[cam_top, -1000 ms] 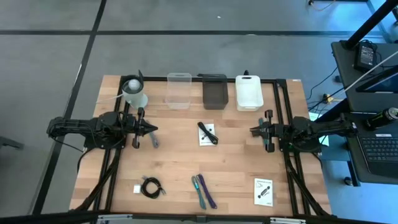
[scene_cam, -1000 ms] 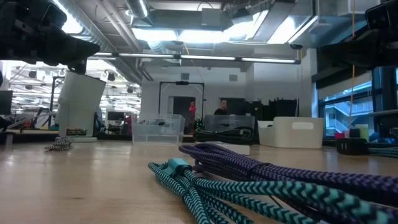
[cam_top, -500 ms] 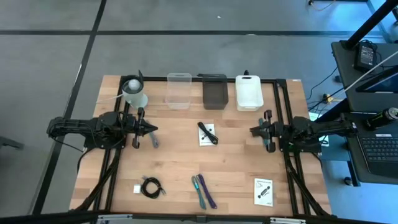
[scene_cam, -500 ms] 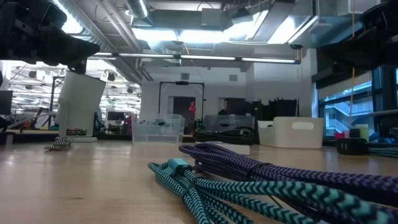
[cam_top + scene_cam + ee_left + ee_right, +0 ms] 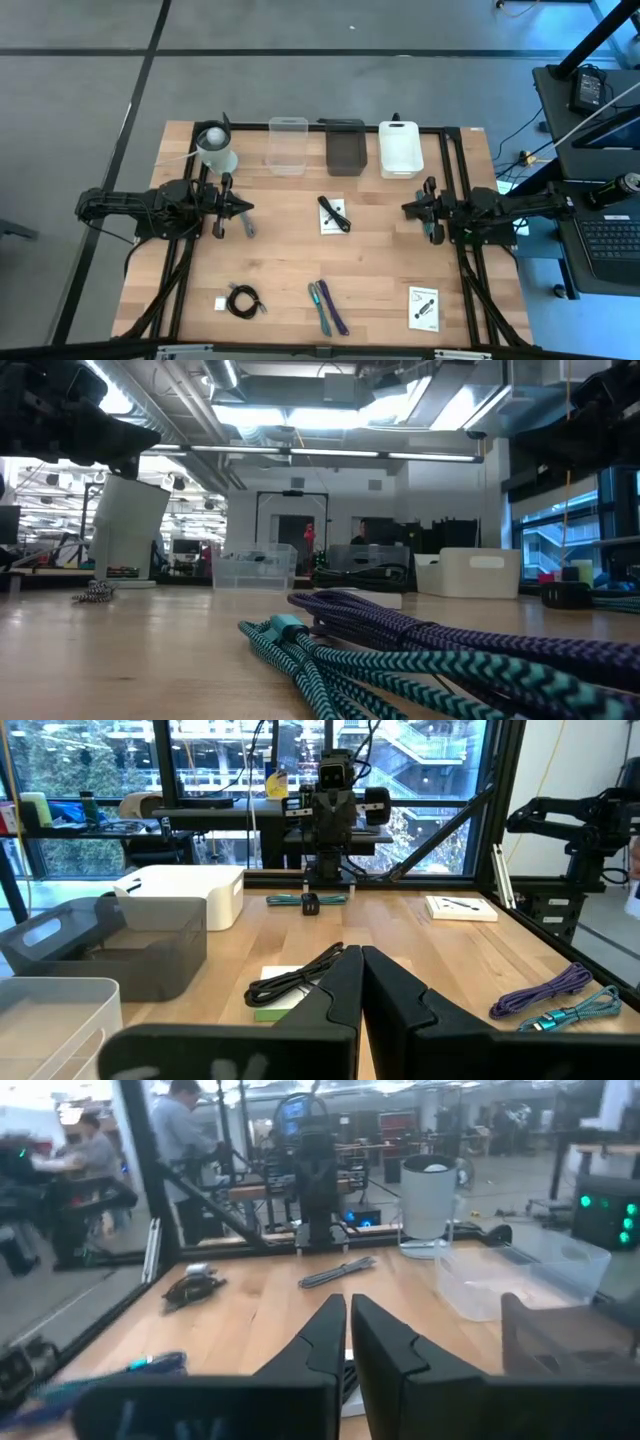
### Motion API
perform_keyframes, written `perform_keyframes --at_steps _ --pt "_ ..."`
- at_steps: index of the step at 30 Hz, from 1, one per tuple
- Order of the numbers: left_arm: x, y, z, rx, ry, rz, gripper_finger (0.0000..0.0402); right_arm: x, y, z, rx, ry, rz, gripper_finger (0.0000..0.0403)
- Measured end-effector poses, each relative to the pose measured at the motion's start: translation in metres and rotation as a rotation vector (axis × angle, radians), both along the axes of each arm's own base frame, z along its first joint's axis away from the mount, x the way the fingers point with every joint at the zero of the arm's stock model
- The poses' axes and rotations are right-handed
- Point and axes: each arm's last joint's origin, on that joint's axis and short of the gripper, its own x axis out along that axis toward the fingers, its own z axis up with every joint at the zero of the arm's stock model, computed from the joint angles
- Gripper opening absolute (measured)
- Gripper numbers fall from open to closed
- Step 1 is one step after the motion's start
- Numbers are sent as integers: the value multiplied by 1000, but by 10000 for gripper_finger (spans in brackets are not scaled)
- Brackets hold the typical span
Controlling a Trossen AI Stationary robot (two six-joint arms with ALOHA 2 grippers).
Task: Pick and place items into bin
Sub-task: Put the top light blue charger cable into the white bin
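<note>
The items lie spread on the wooden table [image 5: 290, 250]: a white card with a black cable [image 5: 333, 215] at the middle, a black coiled cable [image 5: 243, 300] beside a tiny white block [image 5: 221, 303], teal and purple cords [image 5: 326, 306], a second card [image 5: 424, 307], and a grey bundled cable [image 5: 247, 227]. My left gripper [image 5: 247, 208] hovers shut at the table's left side, pointing level toward the middle. My right gripper [image 5: 405, 210] hovers at the right side, facing it, its fingers together [image 5: 348, 1305]. Each is well above a bundled cable.
A clear bin [image 5: 288, 146], a dark bin [image 5: 346, 148] and a white bin [image 5: 401, 149] stand in a row along the far edge. A white lamp stands at the far left. A teal bundled cable lies under the right arm. People show beyond the table.
My right gripper has rolled a little about the line it points along, staying in place. The items lie as before.
</note>
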Motion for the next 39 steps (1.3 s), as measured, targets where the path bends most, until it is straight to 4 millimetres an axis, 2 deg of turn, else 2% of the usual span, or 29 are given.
perform_keyframes --at_steps 4,7,10,15,20,25,31,36,39 --pt "0 0 0 0 0 0 4 -1 -2 7 58 -35 -72 5" --pt "0 0 0 0 0 0 4 -7 -5 34 42 -89 -156 4" --pt "0 0 0 0 0 0 4 -12 -8 65 -49 -81 -247 3" --pt "0 0 0 0 0 0 4 -13 -12 117 -138 27 -363 2" --pt "0 0 0 0 0 0 4 4 -11 150 -177 249 -405 2" --pt "0 0 0 0 0 0 4 24 -16 158 -128 606 -479 2" --pt "0 0 0 0 0 0 4 33 -22 164 97 977 -468 4" --pt "0 0 0 0 0 0 4 29 -28 160 317 1151 -613 5" --pt "0 0 0 0 0 0 4 28 -29 154 423 1186 -673 6"
